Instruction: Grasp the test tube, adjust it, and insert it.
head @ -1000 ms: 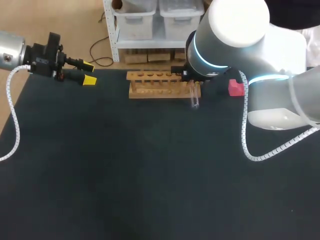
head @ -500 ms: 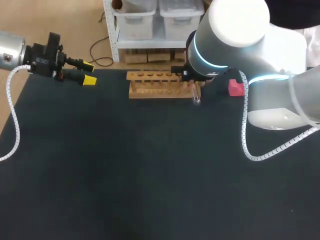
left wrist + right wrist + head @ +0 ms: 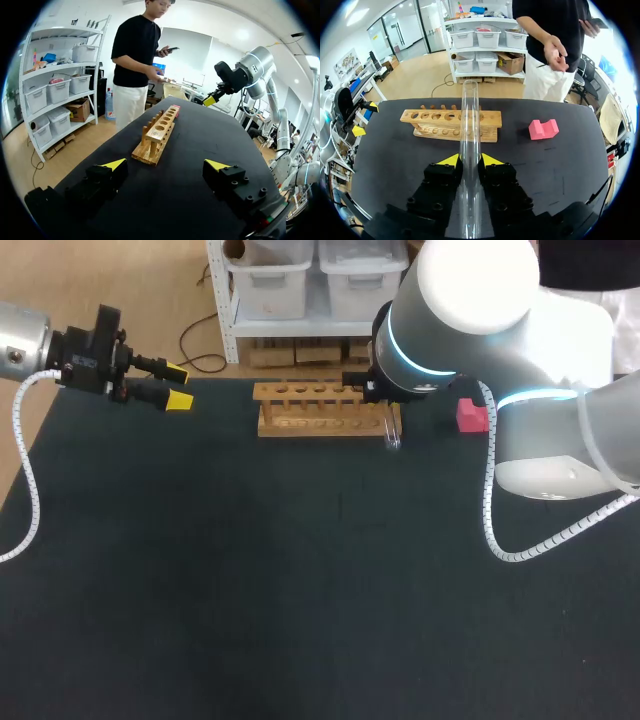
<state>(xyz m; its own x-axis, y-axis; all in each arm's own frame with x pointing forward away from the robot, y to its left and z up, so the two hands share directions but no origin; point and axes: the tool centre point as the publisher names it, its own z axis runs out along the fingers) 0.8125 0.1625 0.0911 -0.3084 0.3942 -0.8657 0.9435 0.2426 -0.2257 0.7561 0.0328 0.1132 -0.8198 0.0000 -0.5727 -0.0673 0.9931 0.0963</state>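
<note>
Test tube tight in right pincer, near wooden rack; left pincer wide

You see: surface matt black | rack pale tan wood | test tube clear | block pink | your left hand and right hand black, yellow-tipped.

Clear test tube, gripped between the right fingers, strongly tilted; wooden rack just beside it.
</note>
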